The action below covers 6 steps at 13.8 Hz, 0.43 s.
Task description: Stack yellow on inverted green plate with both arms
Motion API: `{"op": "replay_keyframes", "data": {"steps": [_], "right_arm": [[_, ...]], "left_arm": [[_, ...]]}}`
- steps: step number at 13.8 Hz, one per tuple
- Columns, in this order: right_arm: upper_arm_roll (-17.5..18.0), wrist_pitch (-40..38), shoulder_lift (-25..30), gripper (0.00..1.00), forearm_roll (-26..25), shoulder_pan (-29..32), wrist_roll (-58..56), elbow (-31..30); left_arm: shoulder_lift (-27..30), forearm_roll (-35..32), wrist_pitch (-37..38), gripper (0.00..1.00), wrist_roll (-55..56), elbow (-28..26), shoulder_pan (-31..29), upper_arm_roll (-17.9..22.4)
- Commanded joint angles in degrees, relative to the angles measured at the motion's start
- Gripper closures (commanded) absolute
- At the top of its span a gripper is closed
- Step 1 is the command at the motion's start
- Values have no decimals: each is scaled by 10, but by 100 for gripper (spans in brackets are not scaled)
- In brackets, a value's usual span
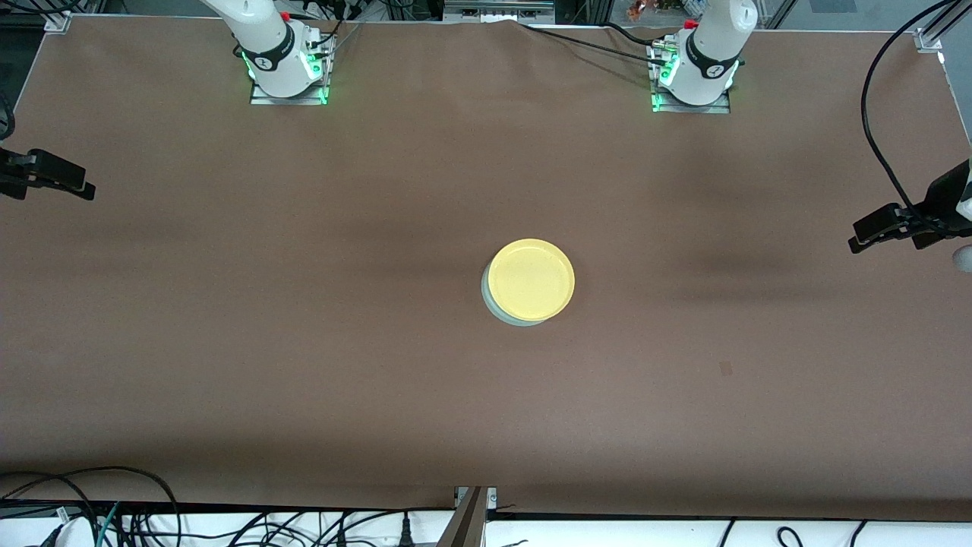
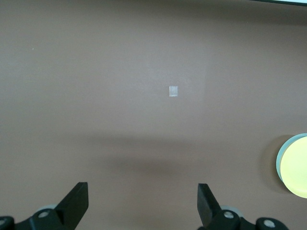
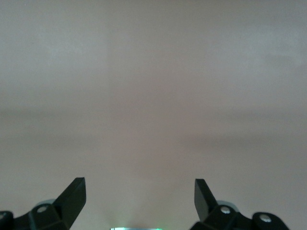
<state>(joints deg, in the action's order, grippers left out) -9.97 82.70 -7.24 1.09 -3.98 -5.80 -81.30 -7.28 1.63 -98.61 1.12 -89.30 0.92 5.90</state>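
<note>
The yellow plate point(image 1: 531, 279) lies rim up on the pale green plate point(image 1: 497, 308) in the middle of the table. Only a thin crescent of green shows under it, on the side toward the right arm's end and the front camera. The left wrist view catches the edge of the yellow plate point(image 2: 297, 167) and the green plate's rim point(image 2: 278, 162) off to one side. My left gripper point(image 2: 142, 189) hangs open over bare table, with nothing between its fingers. My right gripper point(image 3: 140, 184) is also open and empty over bare brown table. Both grippers show in the front view.
The two arm bases point(image 1: 287, 68) point(image 1: 692, 76) glow green along the table's edge farthest from the front camera. My black grippers point(image 1: 45, 176) point(image 1: 907, 220) reach in at both ends of the table. A small tape patch point(image 1: 725, 368) point(image 2: 173, 90) lies toward the left arm's end.
</note>
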Motion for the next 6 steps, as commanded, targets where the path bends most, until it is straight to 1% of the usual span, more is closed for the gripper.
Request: {"op": "replay_keyframes", "data": {"steps": [1, 3, 6], "right_arm": [[36, -10, 28, 0, -8, 21, -1, -29], [44, -11, 26, 0, -8, 21, 2, -29], [43, -18, 14, 0, -9, 21, -3, -19]], "left_arm": [[-9, -14, 11, 0, -3, 19, -3, -4], [-8, -14, 11, 0, -3, 18, -3, -4], [-8, -14, 11, 0, -2, 19, -3, -4]]}}
